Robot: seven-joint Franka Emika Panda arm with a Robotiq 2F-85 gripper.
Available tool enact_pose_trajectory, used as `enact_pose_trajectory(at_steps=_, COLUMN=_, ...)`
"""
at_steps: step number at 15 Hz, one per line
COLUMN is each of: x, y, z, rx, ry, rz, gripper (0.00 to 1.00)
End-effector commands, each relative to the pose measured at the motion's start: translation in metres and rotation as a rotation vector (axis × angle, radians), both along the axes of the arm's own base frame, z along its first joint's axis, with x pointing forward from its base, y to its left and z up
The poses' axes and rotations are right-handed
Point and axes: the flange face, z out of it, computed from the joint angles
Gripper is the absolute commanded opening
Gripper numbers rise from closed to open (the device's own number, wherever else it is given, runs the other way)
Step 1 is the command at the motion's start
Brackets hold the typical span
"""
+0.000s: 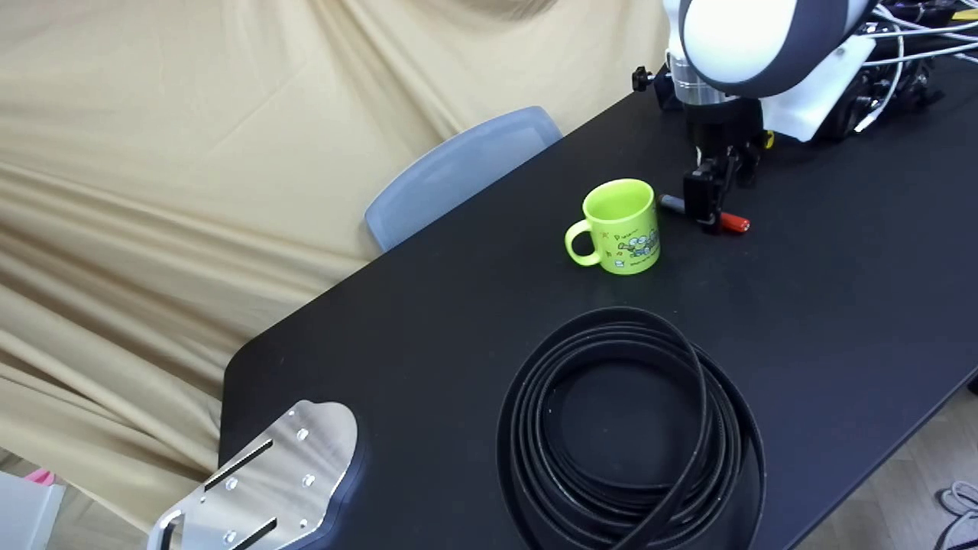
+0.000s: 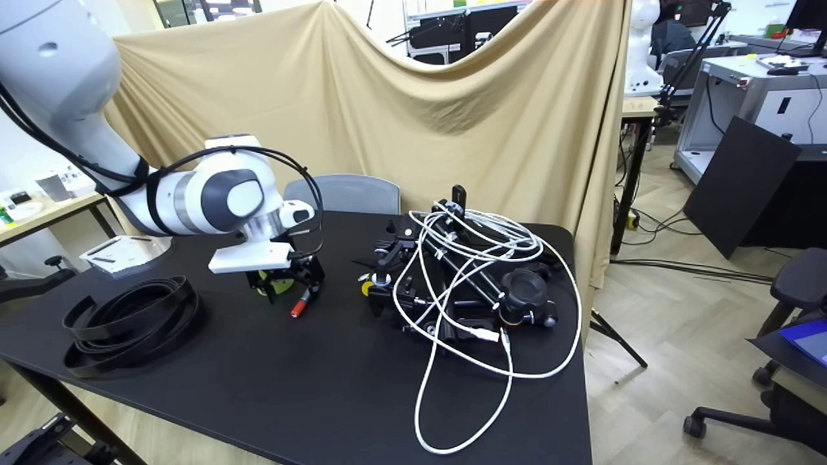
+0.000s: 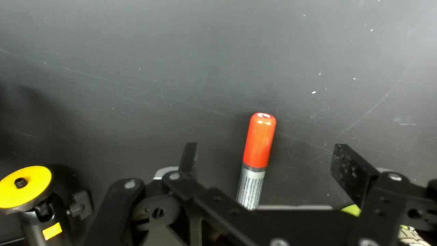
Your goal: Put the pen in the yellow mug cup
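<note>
Gripper (image 3: 268, 159) hangs over black table (image 1: 420, 344), fingers (image 3: 350, 172) well apart; pen (image 3: 257, 143) lies flat on it, between them, touching neither in wrist view. Whether fingertips reach table, cannot tell: if too high, they may slip off round body. Pen lies nearer one finger, so uneven contact may roll it. Yellow mug (image 1: 617, 229) stands upright just beside grey pen end; careless sideways move could knock it. If pen is carried flat, it may land across rim.
</note>
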Motion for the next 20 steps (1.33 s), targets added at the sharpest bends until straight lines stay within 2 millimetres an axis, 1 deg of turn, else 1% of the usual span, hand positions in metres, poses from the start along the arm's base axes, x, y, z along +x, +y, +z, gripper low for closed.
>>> enact_pose_trajectory(at_steps=1, x=0.008, y=-0.004, z=-0.007, rx=0.002, ry=0.003, rz=-0.039, gripper=0.76)
enact_pose_trajectory(at_steps=2, x=0.009, y=-0.004, z=-0.008, rx=0.003, ry=0.002, rz=-0.04, gripper=0.75)
enact_pose_trajectory(at_steps=6, x=0.013, y=-0.005, z=-0.008, rx=0.008, ry=-0.003, rz=-0.048, gripper=0.45)
enact_pose_trajectory(at_steps=8, x=0.014, y=-0.005, z=-0.008, rx=0.01, ry=-0.005, rz=-0.052, gripper=0.33)
enact_pose_trajectory(at_steps=12, x=0.015, y=-0.007, z=-0.009, rx=0.009, ry=-0.004, rz=-0.055, gripper=0.05)
enact_pose_trajectory(at_steps=13, x=0.016, y=-0.007, z=-0.009, rx=0.009, ry=-0.003, rz=-0.056, gripper=0.01)
enact_pose_trajectory(at_steps=14, x=0.016, y=-0.008, z=-0.008, rx=0.009, ry=-0.005, rz=-0.057, gripper=0.04)
enact_pose_trajectory(at_steps=17, x=0.015, y=-0.011, z=-0.003, rx=0.006, ry=-0.011, rz=-0.059, gripper=0.05)
enact_pose_trajectory(at_steps=19, x=0.014, y=-0.011, z=0.007, rx=0.002, ry=-0.026, rz=-0.056, gripper=0.05)
enact_pose_trajectory(at_steps=20, x=0.013, y=-0.011, z=0.015, rx=-0.003, ry=-0.036, rz=-0.052, gripper=0.05)
